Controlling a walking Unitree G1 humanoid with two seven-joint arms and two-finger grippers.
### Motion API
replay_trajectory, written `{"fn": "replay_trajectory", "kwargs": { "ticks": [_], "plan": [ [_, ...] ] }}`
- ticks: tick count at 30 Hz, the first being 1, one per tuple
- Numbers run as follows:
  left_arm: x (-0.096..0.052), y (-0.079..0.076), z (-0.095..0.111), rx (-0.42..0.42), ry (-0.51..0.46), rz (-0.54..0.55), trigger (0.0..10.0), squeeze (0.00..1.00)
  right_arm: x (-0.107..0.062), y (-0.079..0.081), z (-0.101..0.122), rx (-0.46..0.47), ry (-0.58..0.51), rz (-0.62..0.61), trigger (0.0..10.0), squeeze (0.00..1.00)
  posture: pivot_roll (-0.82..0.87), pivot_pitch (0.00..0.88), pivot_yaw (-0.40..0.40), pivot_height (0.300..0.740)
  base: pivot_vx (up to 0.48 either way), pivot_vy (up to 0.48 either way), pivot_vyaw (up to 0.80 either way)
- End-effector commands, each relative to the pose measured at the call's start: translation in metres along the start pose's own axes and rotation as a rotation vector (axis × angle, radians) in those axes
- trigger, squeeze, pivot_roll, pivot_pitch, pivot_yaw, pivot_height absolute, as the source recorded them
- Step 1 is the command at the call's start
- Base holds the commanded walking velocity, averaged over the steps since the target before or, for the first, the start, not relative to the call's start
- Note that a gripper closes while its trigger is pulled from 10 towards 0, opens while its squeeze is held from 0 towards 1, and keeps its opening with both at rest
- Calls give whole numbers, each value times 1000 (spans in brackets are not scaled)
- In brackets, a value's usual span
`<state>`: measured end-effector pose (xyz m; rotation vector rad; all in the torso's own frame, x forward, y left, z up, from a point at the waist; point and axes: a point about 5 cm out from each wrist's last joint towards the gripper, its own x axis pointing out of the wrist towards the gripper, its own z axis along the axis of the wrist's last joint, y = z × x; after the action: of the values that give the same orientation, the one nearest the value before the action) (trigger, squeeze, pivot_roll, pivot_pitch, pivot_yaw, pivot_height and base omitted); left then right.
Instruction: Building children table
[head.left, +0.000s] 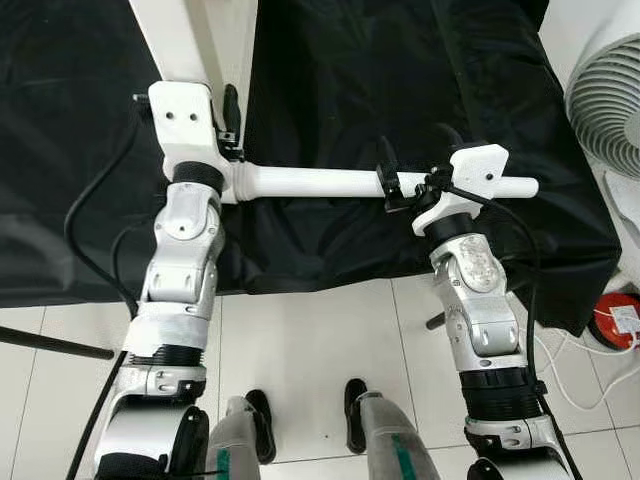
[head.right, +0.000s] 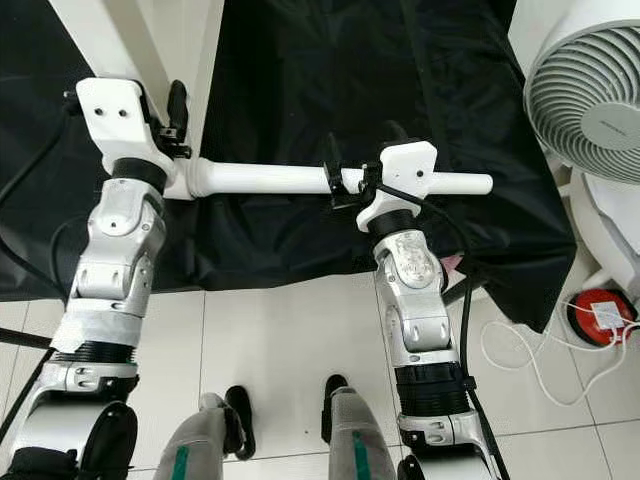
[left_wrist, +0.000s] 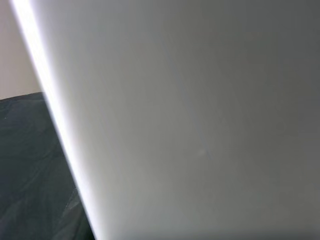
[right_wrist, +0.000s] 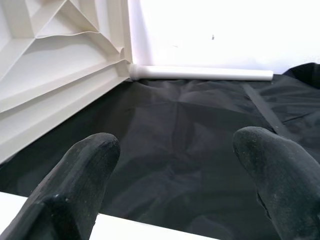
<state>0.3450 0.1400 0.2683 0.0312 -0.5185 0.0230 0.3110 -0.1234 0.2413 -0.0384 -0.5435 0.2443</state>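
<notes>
Right claw (head.left: 415, 170) open and empty above leg (head.left: 310, 182)

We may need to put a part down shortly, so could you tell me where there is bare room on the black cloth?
Black cloth lies bare beyond the white table leg, between the tabletop panel and the fan. It is crowded along the leg, where the left gripper and right gripper work.
</notes>
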Motion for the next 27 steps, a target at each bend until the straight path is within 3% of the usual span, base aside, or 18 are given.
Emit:
{"fn": "replay_trajectory", "kwargs": {
  "ticks": [1,8,12,27],
  "plan": [
    [0,23,8,51,-54,120,0,0,-1,1,0,2,6,6,10000,0,-139,299,45,740,0,0,0],
    [-6,43,18,124,-91,80,0,0,-1,3,-4,10,13,19,10000,0,-109,300,41,740,0,0,0],
    [-13,66,25,188,-98,90,0,0,1,3,-5,11,14,27,10000,0,-99,299,36,740,0,0,0],
    [-27,99,34,284,-105,90,0,0,5,4,-6,12,11,46,10000,0,-85,290,15,740,0,0,0]
  ]
}}
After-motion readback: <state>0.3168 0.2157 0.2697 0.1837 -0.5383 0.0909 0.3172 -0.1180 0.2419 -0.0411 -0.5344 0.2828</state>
